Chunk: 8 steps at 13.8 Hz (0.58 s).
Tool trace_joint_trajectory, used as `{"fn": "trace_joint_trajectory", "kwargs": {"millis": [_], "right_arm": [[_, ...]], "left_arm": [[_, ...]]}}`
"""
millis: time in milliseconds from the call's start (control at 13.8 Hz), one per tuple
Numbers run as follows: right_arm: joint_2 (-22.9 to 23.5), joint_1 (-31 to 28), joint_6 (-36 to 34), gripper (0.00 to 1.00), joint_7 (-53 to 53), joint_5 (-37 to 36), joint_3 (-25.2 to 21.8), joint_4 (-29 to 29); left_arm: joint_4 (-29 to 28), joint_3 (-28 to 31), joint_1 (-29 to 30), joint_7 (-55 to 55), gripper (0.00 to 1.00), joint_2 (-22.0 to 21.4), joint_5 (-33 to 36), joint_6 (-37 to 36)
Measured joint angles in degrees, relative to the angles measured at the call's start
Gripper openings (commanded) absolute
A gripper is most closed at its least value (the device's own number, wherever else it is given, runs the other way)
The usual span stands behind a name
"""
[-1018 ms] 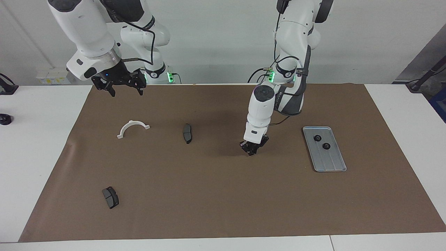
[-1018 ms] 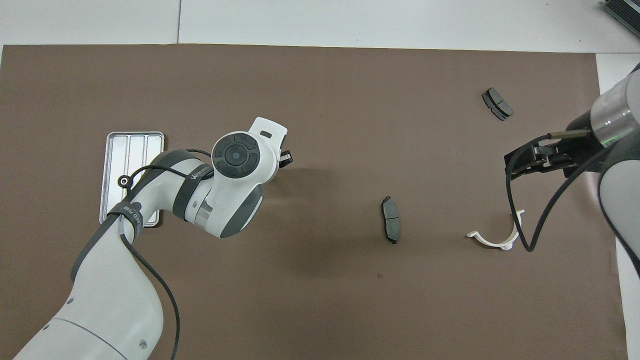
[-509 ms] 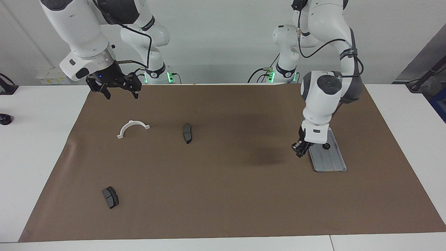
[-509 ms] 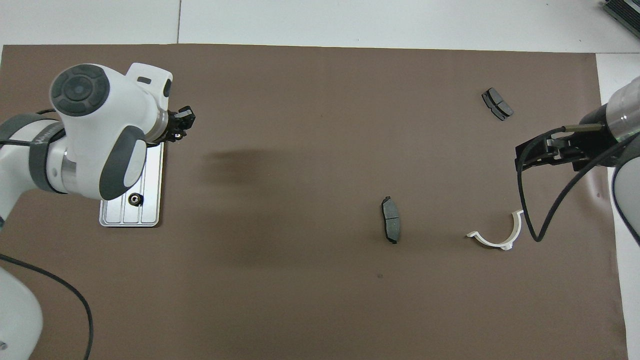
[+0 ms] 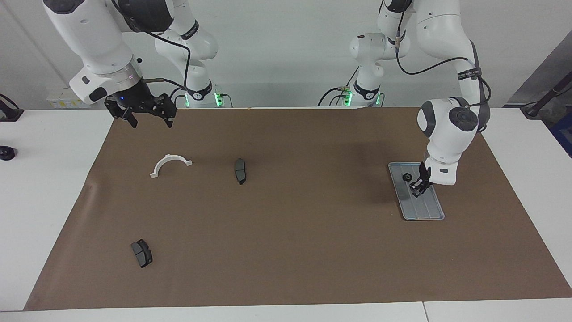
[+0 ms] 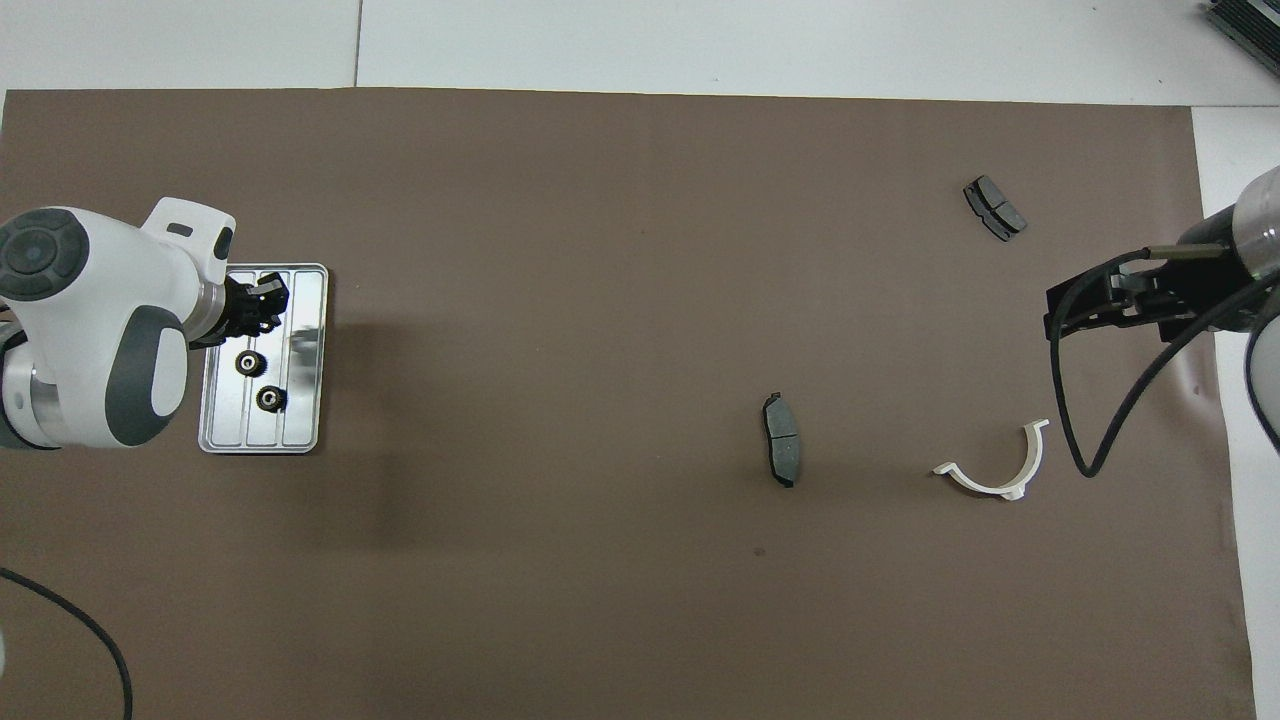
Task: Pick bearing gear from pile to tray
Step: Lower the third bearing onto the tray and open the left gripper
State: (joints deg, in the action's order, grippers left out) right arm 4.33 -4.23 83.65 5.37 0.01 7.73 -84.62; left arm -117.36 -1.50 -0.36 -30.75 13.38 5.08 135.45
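**Left gripper** [image 5: 418, 188]: right of centre in the facing view, middle left in the overhead view [image 6: 268, 298]. It hangs low over the tray's middle. We cannot tell whether a gear sits between its fingertips.

**Right gripper** [image 5: 151, 120]: upper left of the facing view, right edge of the overhead view [image 6: 1062, 318]. It is raised over the mat's corner, with its fingers spread wide and nothing in them. This arm waits.

**Tray** [image 5: 426, 212]: silver-grey and ridged, at the right of the facing view and the left of the overhead view [image 6: 300, 420]. It lies flat on the brown mat [image 5: 290, 246].

**Gears**: two small black round ones lie in the tray, near each other. We see both in the overhead view, first gear [image 6: 250, 363] and second gear [image 6: 268, 398]. In the facing view we make out one clearly [image 5: 407, 177], just beside the left gripper.

**Brake pads**: two dark grey pieces lie on the mat. The first pad [image 5: 240, 171] is left of centre in the facing view. The second pad [image 5: 141, 253] is at its lower left.

**Bracket** [image 5: 171, 156]: a white half-ring at the left of the facing view, beside the first pad and below the right gripper in the frame.
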Motion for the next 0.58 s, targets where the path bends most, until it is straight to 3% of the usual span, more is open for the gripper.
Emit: {"fn": "trace_joint_trajectory", "kwargs": {"millis": [291,436,509,582], "right_arm": [[0.0,0.0,0.0,1.00,0.0,0.0,0.0,0.0],[0.0,0.0,0.0,1.00,0.0,0.0,0.0,-0.1],[0.0,0.0,0.0,1.00,0.0,0.0,0.0,-0.1],[0.0,0.0,0.0,1.00,0.0,0.0,0.0,-0.1]], "left_arm": [[-2.6,-0.4,0.0,0.0,0.00,-0.5,0.0,4.0],[-3.1,-0.4,0.0,-0.2,0.06,-0.3,0.0,5.4],[-3.2,-0.5,0.0,-0.5,0.31,0.0,0.0,6.2],[-3.3,-0.5,0.0,-0.6,0.91,0.3,0.0,6.9]]}}
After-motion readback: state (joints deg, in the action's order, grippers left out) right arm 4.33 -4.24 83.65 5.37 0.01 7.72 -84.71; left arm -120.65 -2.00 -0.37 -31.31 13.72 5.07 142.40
